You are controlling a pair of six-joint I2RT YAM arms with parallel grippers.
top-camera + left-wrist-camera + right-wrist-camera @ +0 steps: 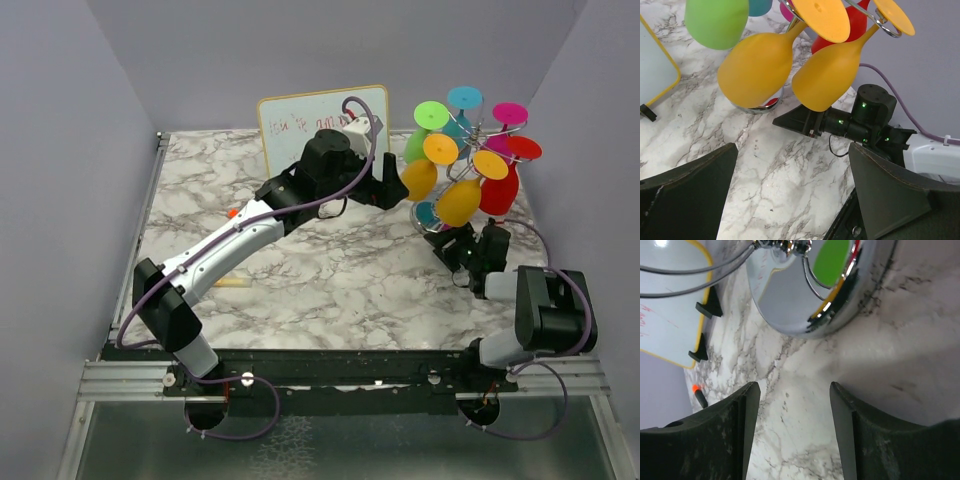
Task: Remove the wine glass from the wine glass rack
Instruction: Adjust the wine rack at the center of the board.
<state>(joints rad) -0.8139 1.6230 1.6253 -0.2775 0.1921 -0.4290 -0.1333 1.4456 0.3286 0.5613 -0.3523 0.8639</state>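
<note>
While hanging bowl-down on wine glass rack (790, 305), far right of bench (330, 270): yellow wine glass (757, 67), untaken. Left end effector (792, 147) spread wide, empty, just left of it. Right end effector (794, 386) apart, empty, low at rack's base. Risk: bumping neighbouring glass (827, 75), tipping rack through sideways pull.

Wine glass rack (479, 129) is standing upright at the far right of the worktop (300, 270). It's thin silver wire with curled arms, on a round mirror-shiny base (805, 295). It's loaded with coloured wine glasses, all hung by the foot with bowls tilted down and outward. Two orange-yellow glasses (460, 202) are on the near side, side by side. There's a green glass (414, 146) on the left, a red glass (500, 190) on the right, and a teal glass (465, 97) and a magenta glass (510, 112) further back.
</note>
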